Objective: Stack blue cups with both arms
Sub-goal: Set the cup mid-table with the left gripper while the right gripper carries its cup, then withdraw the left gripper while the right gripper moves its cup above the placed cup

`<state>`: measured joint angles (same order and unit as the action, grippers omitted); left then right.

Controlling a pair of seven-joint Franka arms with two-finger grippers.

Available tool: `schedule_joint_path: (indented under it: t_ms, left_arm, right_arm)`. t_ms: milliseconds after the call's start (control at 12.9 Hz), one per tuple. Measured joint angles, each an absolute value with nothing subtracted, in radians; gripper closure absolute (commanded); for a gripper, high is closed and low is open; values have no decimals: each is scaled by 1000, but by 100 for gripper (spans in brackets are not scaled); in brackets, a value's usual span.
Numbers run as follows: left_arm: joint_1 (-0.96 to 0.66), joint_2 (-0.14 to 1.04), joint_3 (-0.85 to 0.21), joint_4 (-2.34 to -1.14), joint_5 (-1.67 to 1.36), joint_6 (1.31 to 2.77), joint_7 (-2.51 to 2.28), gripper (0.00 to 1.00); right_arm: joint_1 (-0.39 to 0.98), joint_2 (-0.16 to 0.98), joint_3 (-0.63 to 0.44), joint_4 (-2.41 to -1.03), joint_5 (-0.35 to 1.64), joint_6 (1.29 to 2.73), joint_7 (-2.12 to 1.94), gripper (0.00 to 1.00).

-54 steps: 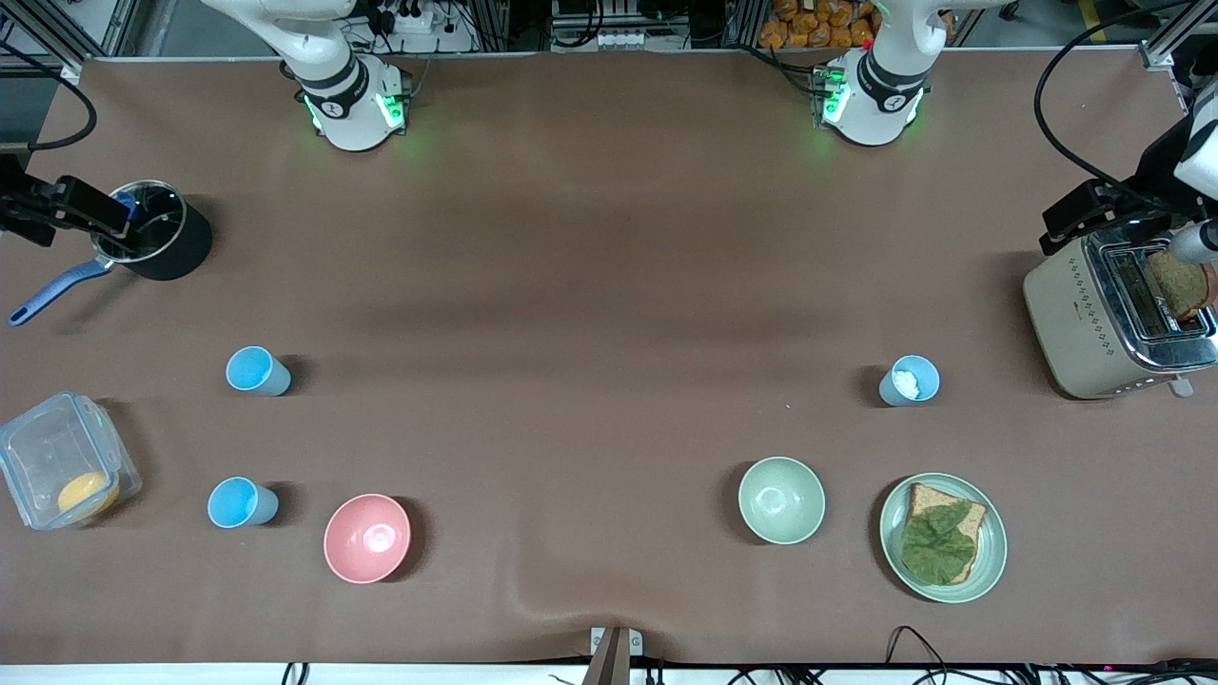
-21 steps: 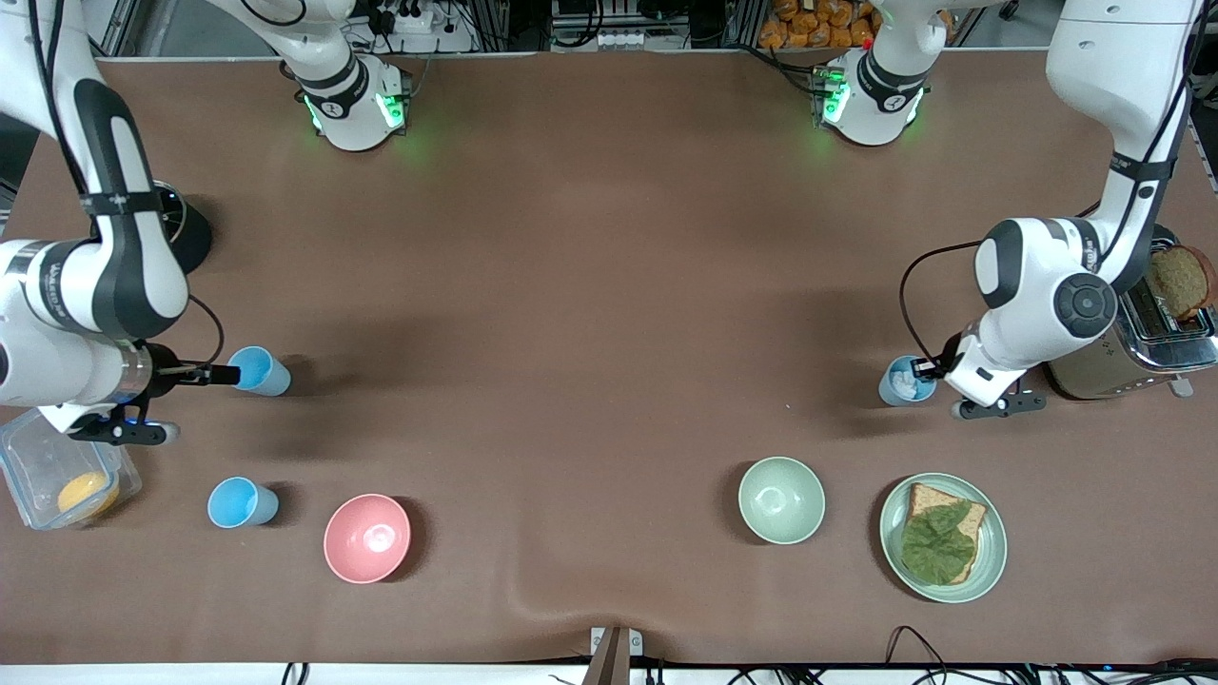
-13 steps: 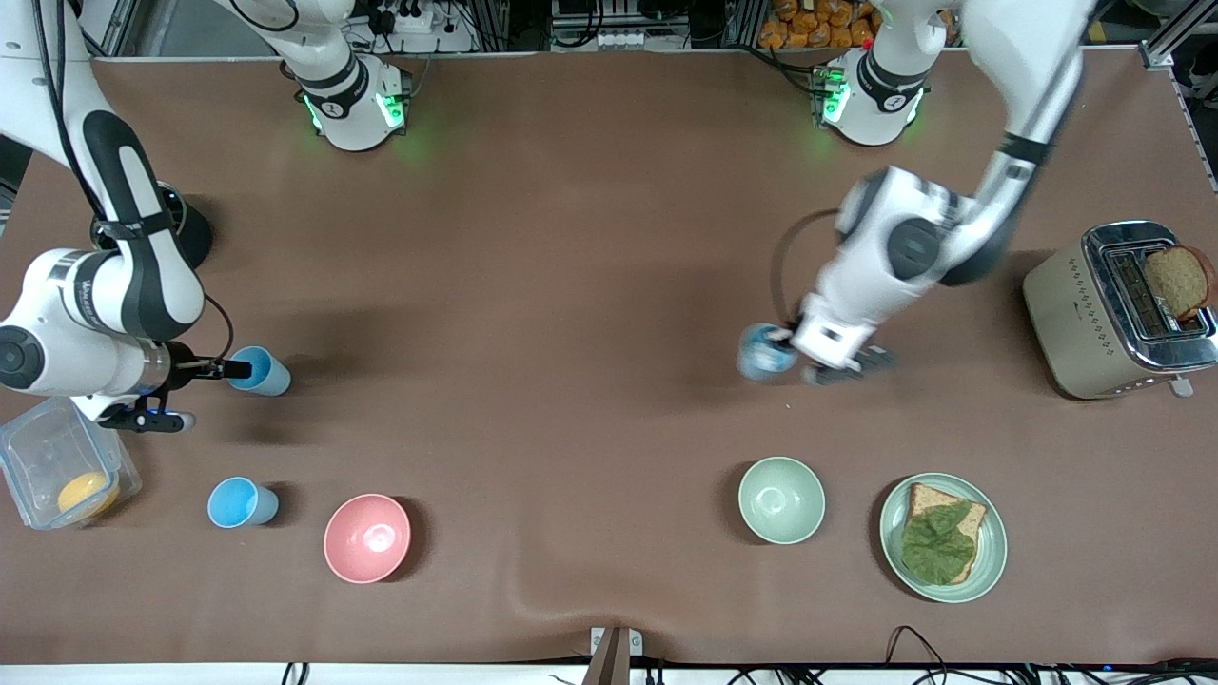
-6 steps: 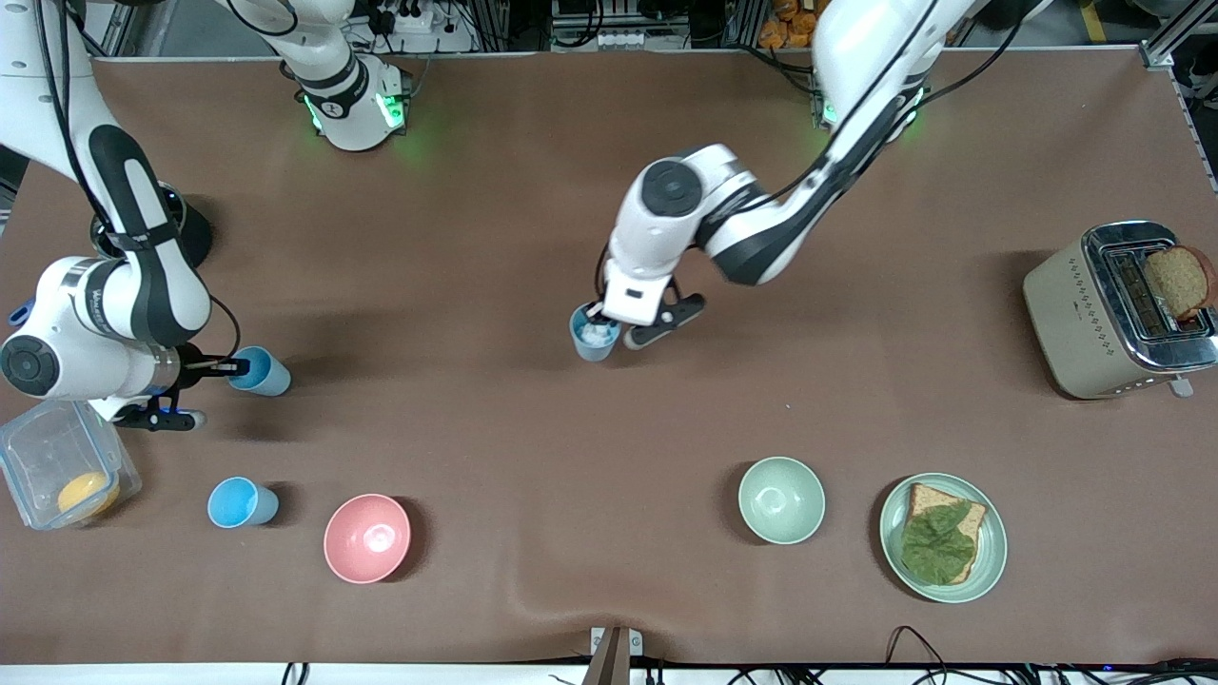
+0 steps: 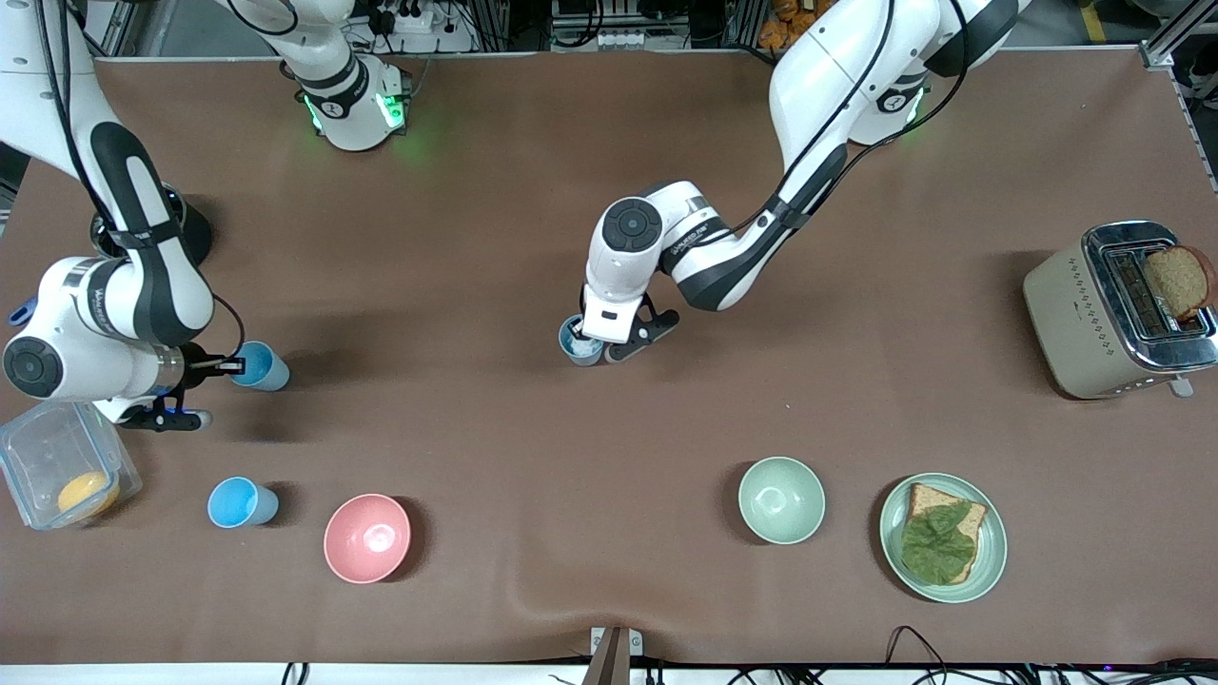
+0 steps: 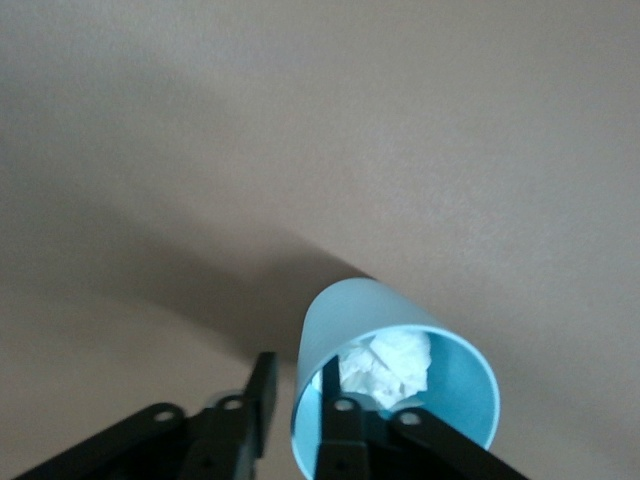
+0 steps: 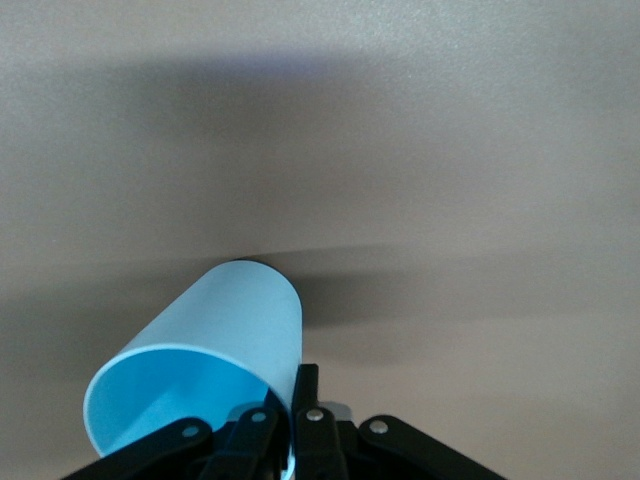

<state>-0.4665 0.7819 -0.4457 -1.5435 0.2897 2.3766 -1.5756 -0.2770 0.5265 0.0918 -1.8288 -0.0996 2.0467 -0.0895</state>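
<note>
at the right arm's end of the table, an empty cup is pinched by its rim in the right gripper, one finger inside and one outside. a second blue cup stands nearer the camera, beside a pink bowl. at mid-table, a paper-filled cup is being let go on the table by the left gripper. the carrying step seems in hand; next, one cup must be lined up over the other and lowered in.
</note>
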Motion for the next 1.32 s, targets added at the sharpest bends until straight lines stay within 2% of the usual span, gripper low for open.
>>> schedule_joint_path:
  t_ms: [233,466,776,931,1164,1319]
  left_arm:
    - [-446,738,-445,-1507,290,2363,-1575,0]
    - [-396,627,-444,-1475,290,2224,-1532,0]
    - [-212,462,-444,-1463,271,2041,-1129,0]
    - [-91,401,-443,-1463,216,1973,-863,0]
    - [90,326,-443,-1463,190,1866,-509,0]
    - [179,285,-443,-1464,182,1801,-331,0]
  right_arm:
    - [-280,527,91,-1829,-100,2044,-113,100]
    - [-281,527,98,-1823,-100,2043,-127,100]
    - [-260,514,165,-1780,-100,1983,-126,100]
    - [-251,493,232,-1728,-97,1893,-79,100]
    - [-234,465,396,-1648,5,1781,139,100]
    - [-196,452,430,-1630,68,1757,226,100]
